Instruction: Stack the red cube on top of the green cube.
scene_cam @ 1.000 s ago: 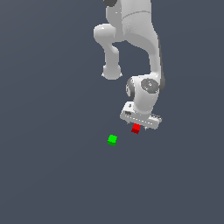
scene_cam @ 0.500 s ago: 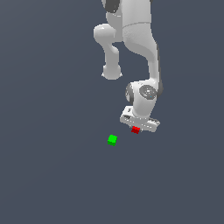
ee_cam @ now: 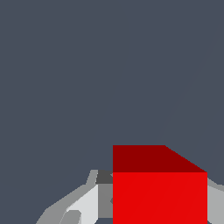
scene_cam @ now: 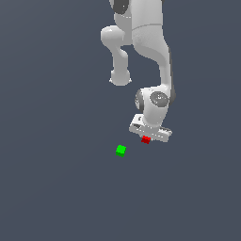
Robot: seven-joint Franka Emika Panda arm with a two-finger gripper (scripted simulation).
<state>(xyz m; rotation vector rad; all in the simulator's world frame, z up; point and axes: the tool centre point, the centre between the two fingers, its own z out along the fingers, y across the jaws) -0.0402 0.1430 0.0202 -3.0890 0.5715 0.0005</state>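
jaws: clamping the red cube between them

red cube: looking stiff, light, probably slick; pinching flat opposite sides

green cube: sitting on the worktop, near the jaws, apart

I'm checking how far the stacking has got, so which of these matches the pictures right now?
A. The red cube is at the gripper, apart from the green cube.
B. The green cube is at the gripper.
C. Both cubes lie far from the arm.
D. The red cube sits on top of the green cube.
A: in the exterior view the red cube sits right under the gripper, while the green cube lies alone toward that view's left.
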